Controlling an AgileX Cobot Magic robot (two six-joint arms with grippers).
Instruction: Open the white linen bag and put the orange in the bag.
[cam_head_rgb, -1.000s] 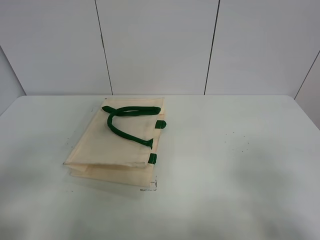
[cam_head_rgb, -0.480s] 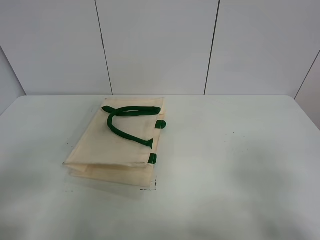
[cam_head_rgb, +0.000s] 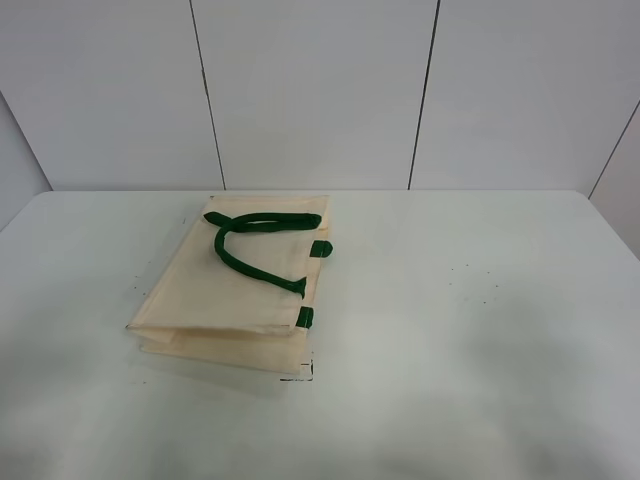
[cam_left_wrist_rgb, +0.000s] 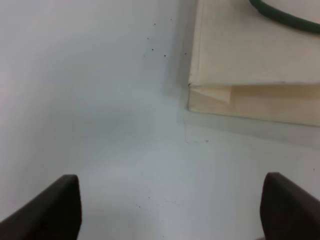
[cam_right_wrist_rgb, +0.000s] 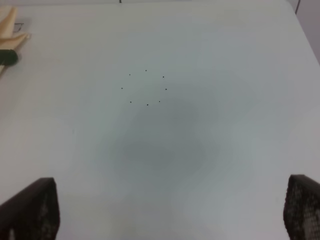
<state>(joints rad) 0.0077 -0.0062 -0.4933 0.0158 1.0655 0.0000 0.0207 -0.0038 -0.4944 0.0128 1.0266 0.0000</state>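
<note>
**The white linen bag is lying shut, and the orange is nowhere to be seen**

The white linen bag (cam_head_rgb: 232, 290) is lying flat on the worktop (cam_head_rgb: 470, 330), at about nine o'clock from the middle in the high view. Its green handles (cam_head_rgb: 252, 243) are curling on top of the cloth, and its mouth is facing three o'clock, pressed closed.

The orange is not showing in any view, so I cannot say where it is.

The left pincer (cam_left_wrist_rgb: 170, 210) is hanging with its fingers spread wide and gripping nothing, just beside the bag's near corner. The right pincer (cam_right_wrist_rgb: 170, 210) is also spread wide and gripping nothing, over bare worktop, with the bag's edge (cam_right_wrist_rgb: 11, 37) far off at ten o'clock.

What could go wrong, I think:
- The cloth is thin and floppy. A pincer could be pinching both layers at once, so the bag is staying shut.
- Pulling one handle could be dragging the whole light bag across the worktop.
- With no orange in sight, a pincer could be reaching for nothing.
</note>
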